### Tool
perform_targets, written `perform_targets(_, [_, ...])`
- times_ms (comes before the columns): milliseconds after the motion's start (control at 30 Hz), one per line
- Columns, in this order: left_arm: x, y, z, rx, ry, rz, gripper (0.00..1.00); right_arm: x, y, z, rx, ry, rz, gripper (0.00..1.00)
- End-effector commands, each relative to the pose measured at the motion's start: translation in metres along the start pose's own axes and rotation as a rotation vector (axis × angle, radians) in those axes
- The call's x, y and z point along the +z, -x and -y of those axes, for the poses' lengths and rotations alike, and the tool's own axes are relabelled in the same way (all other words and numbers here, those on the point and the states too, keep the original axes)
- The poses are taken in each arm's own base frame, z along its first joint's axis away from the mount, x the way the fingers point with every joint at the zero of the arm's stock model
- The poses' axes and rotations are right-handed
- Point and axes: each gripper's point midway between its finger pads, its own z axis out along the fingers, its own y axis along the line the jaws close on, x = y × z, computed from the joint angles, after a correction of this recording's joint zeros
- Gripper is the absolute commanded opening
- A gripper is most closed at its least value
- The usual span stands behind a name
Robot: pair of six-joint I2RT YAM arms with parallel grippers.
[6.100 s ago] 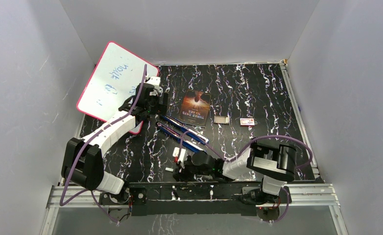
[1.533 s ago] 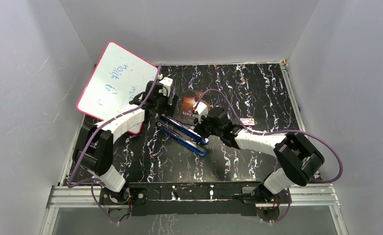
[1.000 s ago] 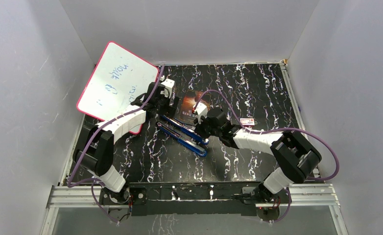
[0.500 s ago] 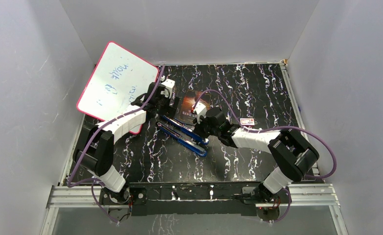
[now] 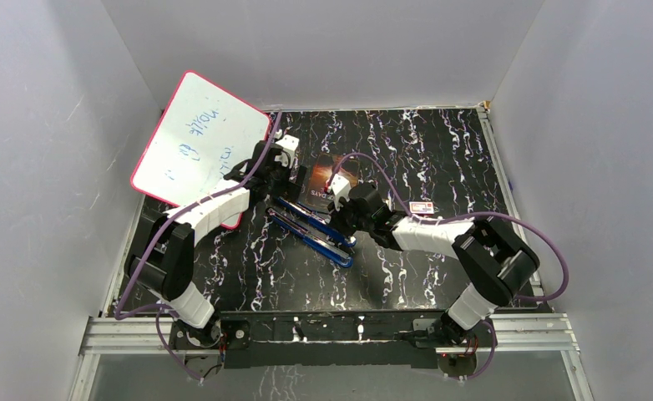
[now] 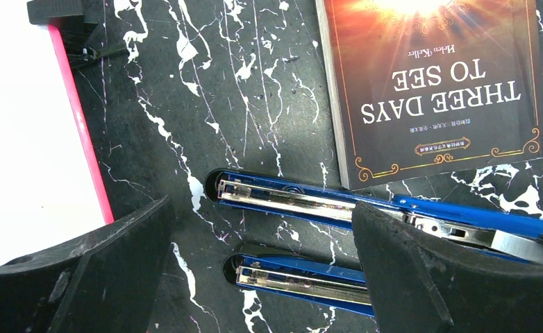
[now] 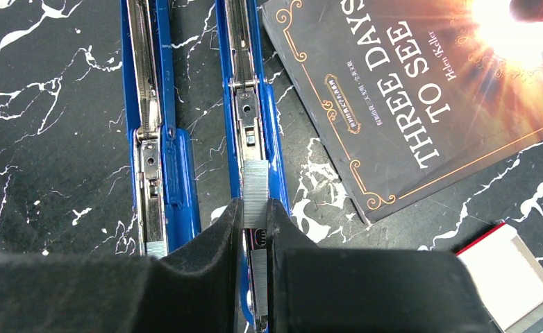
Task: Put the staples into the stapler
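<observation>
Over the open stapler [image 7: 250,76], the right gripper [image 7: 255,211] pinches the staples [image 7: 256,182], strip parallel to its channel; the left gripper [image 6: 262,239] gapes wide nearby

Stretches left arm forward with left gripper [image 6: 260,208] spread wide, low; reaches right arm forward-left, right gripper [image 7: 255,208] pinching staples [image 7: 256,184].

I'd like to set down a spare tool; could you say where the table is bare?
Bare: far right of the black marbled tabletop, beyond the red-and-white box; the near strip before the open blue metal stapler. Crowded: around stapler and dark paperback book.
</observation>
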Motion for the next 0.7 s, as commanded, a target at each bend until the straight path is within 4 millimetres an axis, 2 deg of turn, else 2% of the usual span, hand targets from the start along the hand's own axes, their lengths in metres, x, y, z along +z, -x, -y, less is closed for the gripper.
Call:
perform_targets(0, [-0.003,0.001,-0.002,0.014,0.013,0.005,0.97,0.003,0.024,0.001,0.009,0.002,0.051,0.00])
perform_targets(667, [-0.004,0.003,-0.001,0.014,0.010,0.011,0.97,0.005,0.012,0.004,0.015,-0.022,-0.012,0.00])
